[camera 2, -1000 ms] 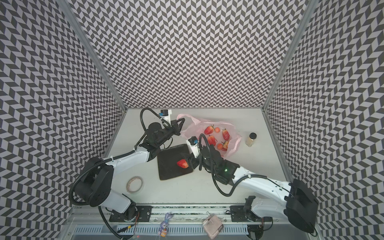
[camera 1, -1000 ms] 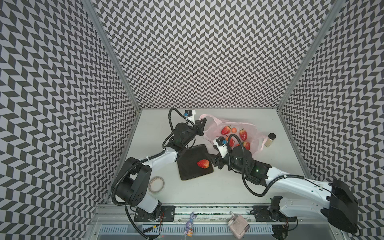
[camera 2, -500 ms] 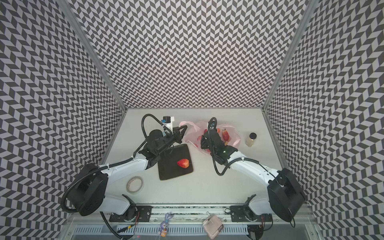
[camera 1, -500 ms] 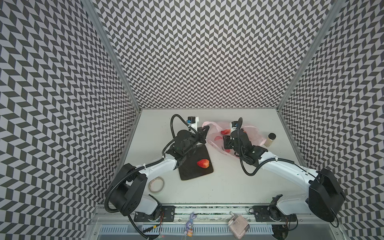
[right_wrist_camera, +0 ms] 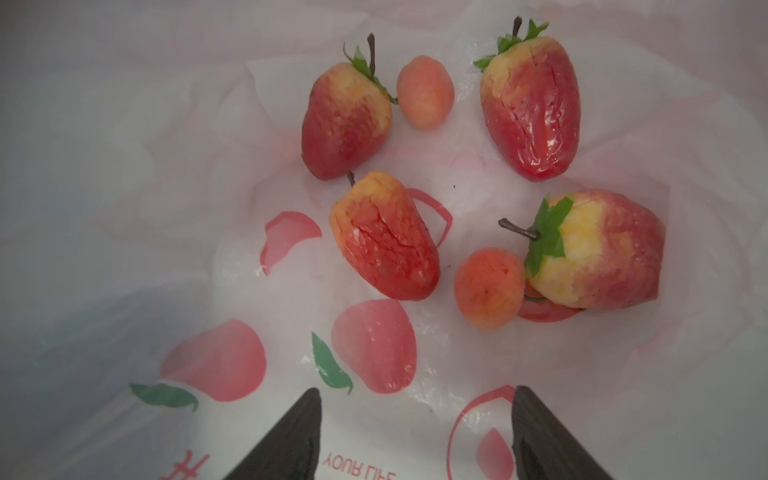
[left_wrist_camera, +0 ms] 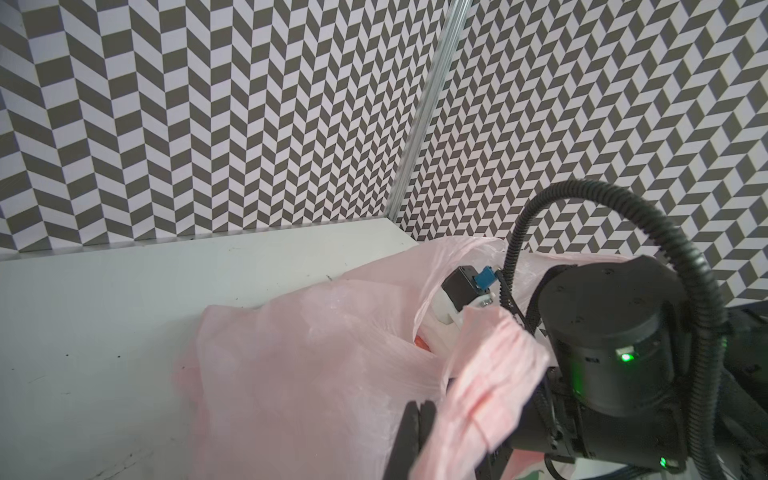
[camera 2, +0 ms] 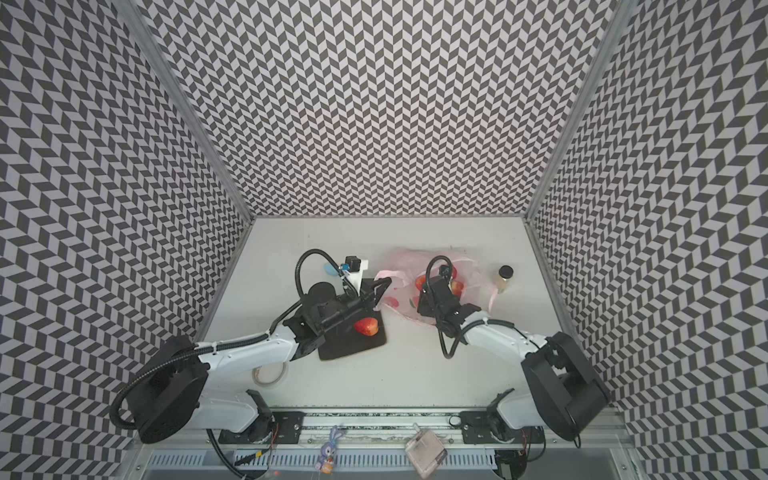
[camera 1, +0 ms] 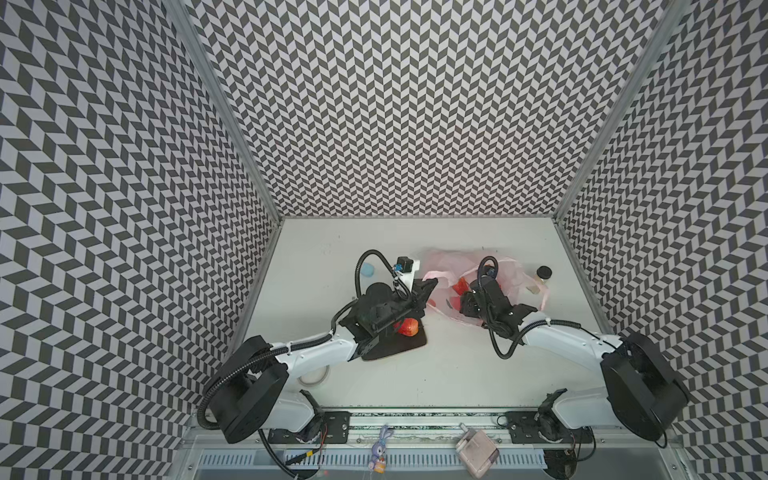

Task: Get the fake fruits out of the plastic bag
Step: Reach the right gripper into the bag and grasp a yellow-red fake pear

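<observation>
The pale-pink plastic bag [camera 1: 513, 268] lies at the back right of the table. My left gripper [left_wrist_camera: 419, 405] is shut on the bag's rim beside a loop handle [left_wrist_camera: 494, 374] and holds the mouth up; in a top view its tip [camera 1: 430, 284] meets the bag's left edge. My right gripper [right_wrist_camera: 415, 390] is inside the bag, open, with nothing between its fingers. Ahead of it lie several fake fruits: strawberries [right_wrist_camera: 386, 241] [right_wrist_camera: 532, 104] [right_wrist_camera: 345, 124] and two orange balls [right_wrist_camera: 488, 289] [right_wrist_camera: 424, 91]. One strawberry [camera 1: 409, 327] lies on the dark plate [camera 1: 399, 349].
A light-blue blob [camera 1: 367, 270] lies behind the left arm. A small black-capped bottle [camera 1: 542, 276] stands right of the bag. A tape roll [camera 2: 270, 374] lies under the left arm near the front. Patterned walls close in three sides.
My right arm has swung from beside the plate back into the bag, and its jaws stand wider apart. The left gripper has shifted a little with the bag's rim still held.
</observation>
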You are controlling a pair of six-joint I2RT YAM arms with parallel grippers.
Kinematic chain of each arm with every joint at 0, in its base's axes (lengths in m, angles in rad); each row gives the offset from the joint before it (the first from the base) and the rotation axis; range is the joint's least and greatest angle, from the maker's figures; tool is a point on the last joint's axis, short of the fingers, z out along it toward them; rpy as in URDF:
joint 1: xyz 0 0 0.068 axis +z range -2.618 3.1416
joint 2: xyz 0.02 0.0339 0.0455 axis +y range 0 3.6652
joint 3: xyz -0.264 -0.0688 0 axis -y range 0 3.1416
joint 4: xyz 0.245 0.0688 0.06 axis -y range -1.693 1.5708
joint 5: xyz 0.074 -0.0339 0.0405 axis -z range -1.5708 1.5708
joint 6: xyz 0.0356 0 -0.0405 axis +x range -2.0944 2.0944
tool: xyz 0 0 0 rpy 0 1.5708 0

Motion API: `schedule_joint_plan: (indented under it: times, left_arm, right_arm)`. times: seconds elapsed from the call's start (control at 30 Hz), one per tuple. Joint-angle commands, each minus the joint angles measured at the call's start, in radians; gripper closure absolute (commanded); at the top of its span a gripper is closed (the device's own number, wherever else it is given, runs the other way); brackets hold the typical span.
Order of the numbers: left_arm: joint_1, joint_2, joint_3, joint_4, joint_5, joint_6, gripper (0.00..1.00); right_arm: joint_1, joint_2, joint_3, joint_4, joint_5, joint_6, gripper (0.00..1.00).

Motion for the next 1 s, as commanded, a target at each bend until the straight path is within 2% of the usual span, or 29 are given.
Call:
schedule_joint_plan:
  times: [0.0,0.1,0.23,0.53,0.6,0.83,0.97]
  left_arm:
    - [0.000,-0.016,-0.010,0.077,0.019,0.010,1.00]
    - [-0.001,-0.012,-0.001,0.084,0.048,0.026,1.00]
    - [-0.002,-0.008,0.002,0.099,0.069,0.031,1.00]
    - [-0.002,-0.002,0.011,0.120,0.084,0.038,1.00]
    - [-0.002,0.001,0.012,0.122,0.085,0.036,1.00]
    - [-0.002,0.004,0.021,0.123,0.078,0.027,1.00]
    - [-0.002,0.002,0.020,0.121,0.057,0.018,1.00]
  right_arm:
    - [-0.015,0.035,0.053,0.111,-0.004,0.081,0.24]
    - [-0.031,0.097,0.090,0.152,-0.003,0.122,0.20]
    - [-0.038,0.202,0.196,0.120,0.028,0.117,0.18]
    - [-0.055,0.404,0.293,0.187,0.046,-0.107,0.15]
    - [-0.060,0.441,0.305,0.207,0.018,-0.148,0.16]
    - [-0.062,0.530,0.352,0.201,-0.003,-0.195,0.23]
    - [-0.067,0.538,0.363,0.192,-0.008,-0.211,0.37]
